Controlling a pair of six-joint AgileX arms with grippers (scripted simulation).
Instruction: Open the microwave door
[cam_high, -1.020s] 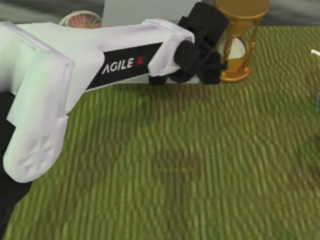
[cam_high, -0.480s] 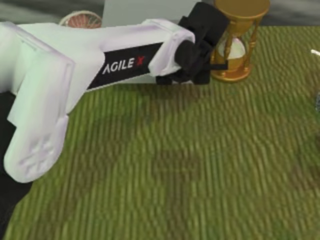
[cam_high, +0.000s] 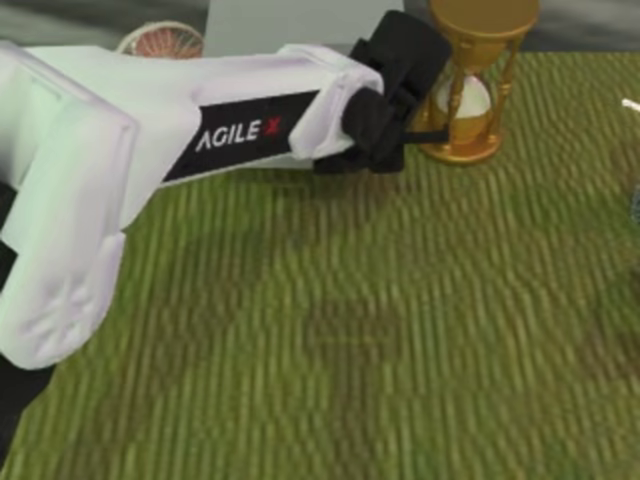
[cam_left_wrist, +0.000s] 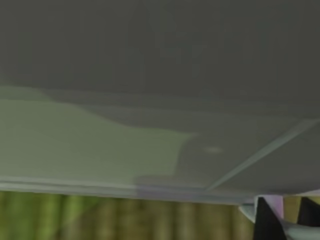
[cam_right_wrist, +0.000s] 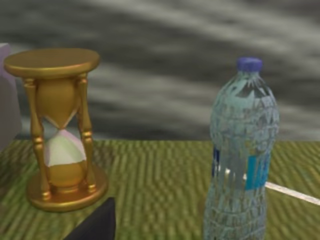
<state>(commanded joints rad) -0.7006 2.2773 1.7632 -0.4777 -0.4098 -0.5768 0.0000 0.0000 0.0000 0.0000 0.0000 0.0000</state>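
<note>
Where the microwave (cam_high: 300, 25) stands, left end effector (cam_high: 385, 95) alongside.

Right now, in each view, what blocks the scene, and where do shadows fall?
Top view: the left arm covers most of the microwave and casts a soft shadow on the green mat. Left wrist view: the microwave door fills it, part shaded. Right wrist view: unblocked; hourglass and bottle show clearly.

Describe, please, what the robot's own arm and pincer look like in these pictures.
The left arm has a glossy white, rounded, boxy shell with a black stripe bearing "AGILEX" in white letters, the X in red. Its wrist and the left pincer are matt black and blocky. No cables show. Of the right arm, only a black corner shows in the right wrist view.
</note>
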